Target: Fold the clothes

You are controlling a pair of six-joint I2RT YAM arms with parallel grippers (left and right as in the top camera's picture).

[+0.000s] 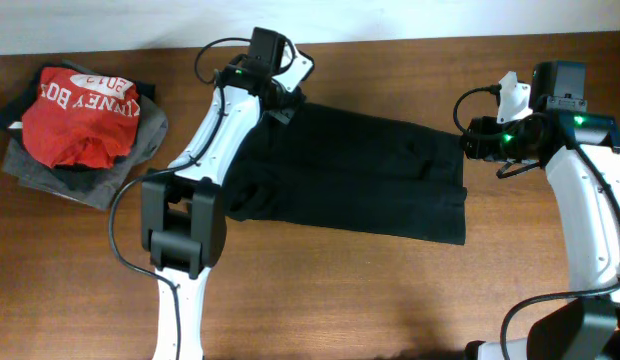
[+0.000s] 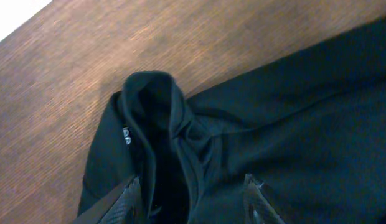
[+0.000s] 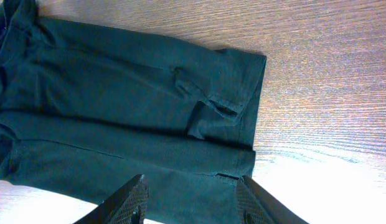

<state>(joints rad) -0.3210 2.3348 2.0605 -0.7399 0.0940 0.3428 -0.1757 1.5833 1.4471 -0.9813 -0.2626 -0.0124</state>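
A pair of dark shorts (image 1: 360, 175) lies spread flat on the wooden table, waistband to the left, leg hems to the right. My left gripper (image 1: 282, 105) is open just over the bunched upper left waistband corner (image 2: 162, 130), its fingers (image 2: 193, 196) on either side of the raised fold. My right gripper (image 1: 470, 140) is open and empty, hovering above the right hem (image 3: 243, 124); its fingers (image 3: 190, 199) straddle the cloth edge from above.
A pile of clothes with a red printed shirt (image 1: 80, 115) on top of grey and dark garments sits at the left end of the table. Bare wood (image 1: 390, 300) lies in front of the shorts.
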